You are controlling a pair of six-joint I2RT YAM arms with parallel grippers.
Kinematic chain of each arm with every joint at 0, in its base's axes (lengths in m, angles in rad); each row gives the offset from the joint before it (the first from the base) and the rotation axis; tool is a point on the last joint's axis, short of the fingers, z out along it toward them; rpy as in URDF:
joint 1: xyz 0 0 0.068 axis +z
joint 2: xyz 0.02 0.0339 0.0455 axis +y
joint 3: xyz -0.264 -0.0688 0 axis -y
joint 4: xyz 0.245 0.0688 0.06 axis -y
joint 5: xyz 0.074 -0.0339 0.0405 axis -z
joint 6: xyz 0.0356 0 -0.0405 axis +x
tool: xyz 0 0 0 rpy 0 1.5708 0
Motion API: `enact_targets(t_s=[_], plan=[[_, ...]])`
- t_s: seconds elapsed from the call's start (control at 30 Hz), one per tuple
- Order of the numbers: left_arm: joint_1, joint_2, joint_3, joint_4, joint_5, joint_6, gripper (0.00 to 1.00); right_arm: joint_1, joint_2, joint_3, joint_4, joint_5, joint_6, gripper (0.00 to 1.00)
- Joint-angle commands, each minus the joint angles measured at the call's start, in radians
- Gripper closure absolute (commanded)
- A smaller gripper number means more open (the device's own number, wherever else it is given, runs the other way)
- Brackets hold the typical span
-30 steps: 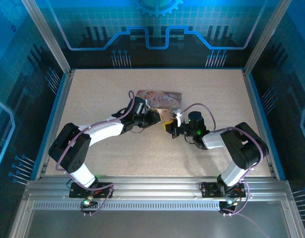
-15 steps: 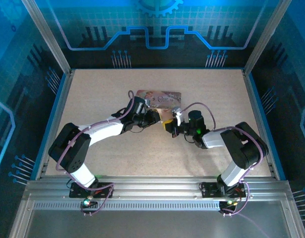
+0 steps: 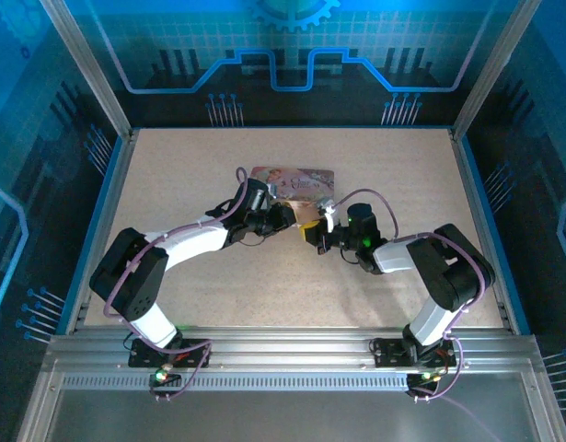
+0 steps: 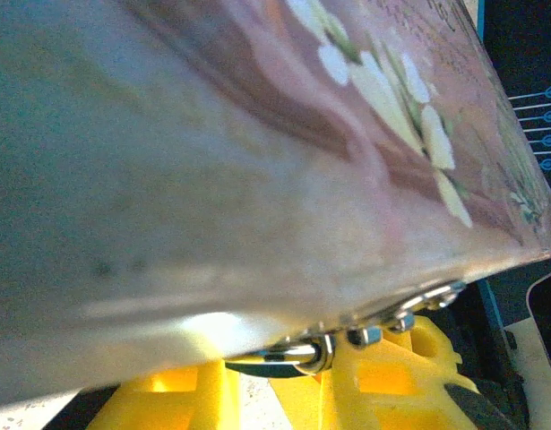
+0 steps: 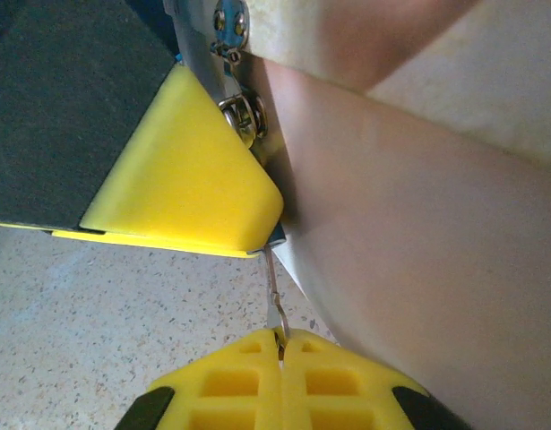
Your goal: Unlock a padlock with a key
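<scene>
The right end effector [image 5: 279, 356] was fully closed on the key [image 5: 272, 291], pinching only its lower end, so that most of the thin blade stood free above the fingertips and pointed up towards the underside of one yellow finger [image 5: 185, 170] of the left end effector [image 4: 293, 387]. That left end effector was only narrowly parted and appeared to be clamped on the padlock [image 4: 297, 360], which hung at the clasp on the side of the pink tin [image 4: 257, 161], well above the bench [image 5: 96, 313]. The lock's body was mostly hidden behind the finger, so whether the key tip had met the keyhole could not be told. The main risk was a miss: with so little of the key held, any push that was slightly off line could have pivoted the blade between the pads, bent it, or slid it off the lock face and against the wall of the tin. A hard push could also have shoved the padlock round on its shackle or nudged the light tin across the bench, taking the keyhole out of line. If the left grip was as shallow as it looked, a turn of the key might have twisted the whole lock instead of the cylinder, and the two end effectors, nearly touching, could have fouled each other
</scene>
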State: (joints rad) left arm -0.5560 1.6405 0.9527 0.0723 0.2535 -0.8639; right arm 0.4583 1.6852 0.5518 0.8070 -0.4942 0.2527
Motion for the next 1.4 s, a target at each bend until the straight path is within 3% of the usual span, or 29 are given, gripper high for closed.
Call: enact_targets(t_s=[0.0,1.0,1.37], plan=[[-0.006,-0.037,0.020,0.032,0.095,0.010,0.82,-0.010,0.006,0.042,0.078,-0.059,0.016,1.00],[0.002,-0.018,0.048,0.035,0.136,0.005,0.82,0.043,0.087,0.140,0.016,-0.052,-0.015,1.00],[0.001,-0.025,0.042,0.034,0.144,0.009,0.83,0.020,0.107,0.137,0.041,-0.046,0.001,1.00]])
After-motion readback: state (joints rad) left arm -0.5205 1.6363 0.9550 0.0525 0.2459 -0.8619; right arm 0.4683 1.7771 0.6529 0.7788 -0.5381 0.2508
